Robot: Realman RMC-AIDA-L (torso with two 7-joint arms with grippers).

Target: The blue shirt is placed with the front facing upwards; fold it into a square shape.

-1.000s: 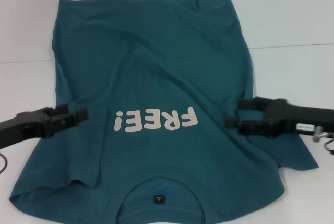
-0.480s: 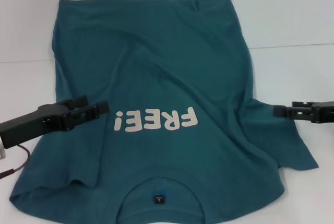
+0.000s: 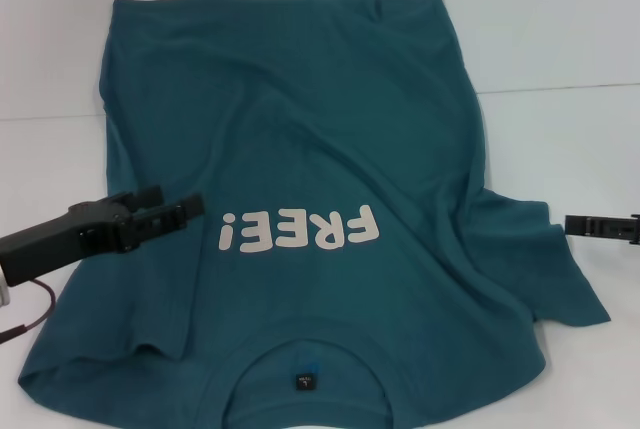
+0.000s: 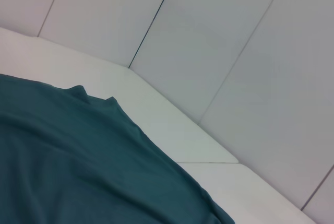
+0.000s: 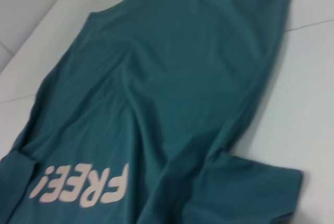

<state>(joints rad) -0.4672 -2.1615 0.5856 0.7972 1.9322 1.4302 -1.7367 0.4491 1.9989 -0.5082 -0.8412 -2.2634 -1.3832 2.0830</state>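
Clearly the shirt (image 3: 300,199) lies flat on the table (image 3: 560,39), front up, collar toward the robot and hem far off, so its long axis runs away from the body. Left gripper (image 3: 190,207) hovers over the cloth just beside the "FREE!" lettering (image 3: 300,230), fingers wide open and holding nothing. Right gripper (image 3: 575,223) sits off the shirt, just beyond the right sleeve (image 3: 545,269) (only its tip shows; I cannot tell its opening). Left is nearer the lettering.
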